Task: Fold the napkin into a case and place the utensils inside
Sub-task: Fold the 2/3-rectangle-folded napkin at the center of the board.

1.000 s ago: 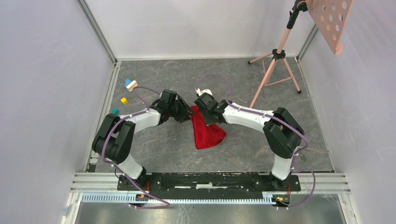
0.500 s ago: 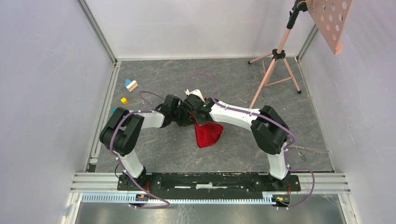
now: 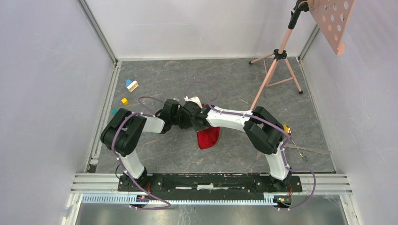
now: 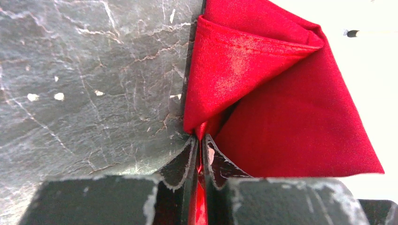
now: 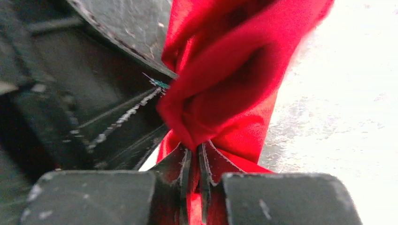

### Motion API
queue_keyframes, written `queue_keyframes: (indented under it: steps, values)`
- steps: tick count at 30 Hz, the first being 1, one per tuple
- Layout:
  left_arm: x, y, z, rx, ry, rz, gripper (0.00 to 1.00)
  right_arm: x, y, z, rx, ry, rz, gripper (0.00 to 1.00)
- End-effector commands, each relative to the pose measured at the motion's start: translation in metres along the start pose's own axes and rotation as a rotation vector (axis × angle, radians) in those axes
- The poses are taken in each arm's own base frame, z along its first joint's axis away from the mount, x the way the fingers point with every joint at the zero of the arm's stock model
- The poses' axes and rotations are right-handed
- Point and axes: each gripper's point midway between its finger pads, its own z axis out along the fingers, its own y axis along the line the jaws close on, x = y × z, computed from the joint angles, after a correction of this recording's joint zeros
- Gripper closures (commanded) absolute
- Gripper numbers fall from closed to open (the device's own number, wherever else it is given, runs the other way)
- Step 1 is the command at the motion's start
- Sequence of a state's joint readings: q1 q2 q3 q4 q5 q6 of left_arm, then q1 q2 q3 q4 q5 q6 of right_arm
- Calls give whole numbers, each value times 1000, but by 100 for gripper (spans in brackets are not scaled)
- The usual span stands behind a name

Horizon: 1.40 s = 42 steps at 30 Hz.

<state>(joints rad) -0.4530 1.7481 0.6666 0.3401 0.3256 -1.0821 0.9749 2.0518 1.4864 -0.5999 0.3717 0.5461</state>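
Near edge: both arm bases are bolted to a black rail. Just beyond, the table [image 3: 164, 145] is a dark grey, stone-look surface with pale veins and scratches. Mid-table, the napkin [image 3: 208, 137], thin bright red woven cloth with a slight sheen, shows as a rumpled lump partly under the right arm. The left gripper [image 4: 201, 140] has its scuffed black fingers pressed together on a thin fold, from which a creased, pointed flap rises. The right gripper [image 5: 195, 151], just beside it, pinches a bunched, twisted roll of the same cloth. Farther left lie small coloured blocks [image 3: 132, 85]. Far right stands a slim pink tripod [image 3: 277, 70]
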Motion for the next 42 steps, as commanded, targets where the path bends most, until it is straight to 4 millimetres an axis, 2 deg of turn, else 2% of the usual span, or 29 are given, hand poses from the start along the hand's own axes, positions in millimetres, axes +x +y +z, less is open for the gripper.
queue_keyframes:
  steps: [1,4,8,12,18,21,25,26,29,32,36,38,42]
  values:
    - [12,17,3,-32,23,-40,88,-5,16,-6,-140,-66,112,86]
    - [13,17,2,-33,22,-39,88,-5,16,-10,-221,-109,178,77]
    - [13,17,2,-31,26,-38,89,-7,11,-23,-303,-169,235,76]
    - [14,16,1,-29,25,-42,89,-10,1,-29,-281,-196,229,75]
    - [15,10,-3,-7,28,-48,89,-13,-13,-26,-173,-176,152,77]
    - [12,7,-6,-8,17,-34,89,-17,-10,-30,-176,-192,149,71]
    - [15,9,-3,-9,31,-48,89,-26,-3,-36,-196,-210,152,70]
    - [15,8,-2,0,35,-58,90,-26,-3,-35,-184,-203,154,72]
    - [19,4,0,32,54,-96,90,-21,-7,-25,-101,-166,130,90]
    - [19,-1,1,53,52,-114,90,-16,-14,-16,33,-152,71,99]
    - [16,-3,-2,60,27,-131,90,-14,-20,-18,207,-165,-5,100]
    - [14,5,-8,26,-2,-130,88,-12,-25,-19,280,-165,-28,100]
    - [12,17,-22,-13,-39,-133,73,-2,-29,-13,351,-151,-51,100]
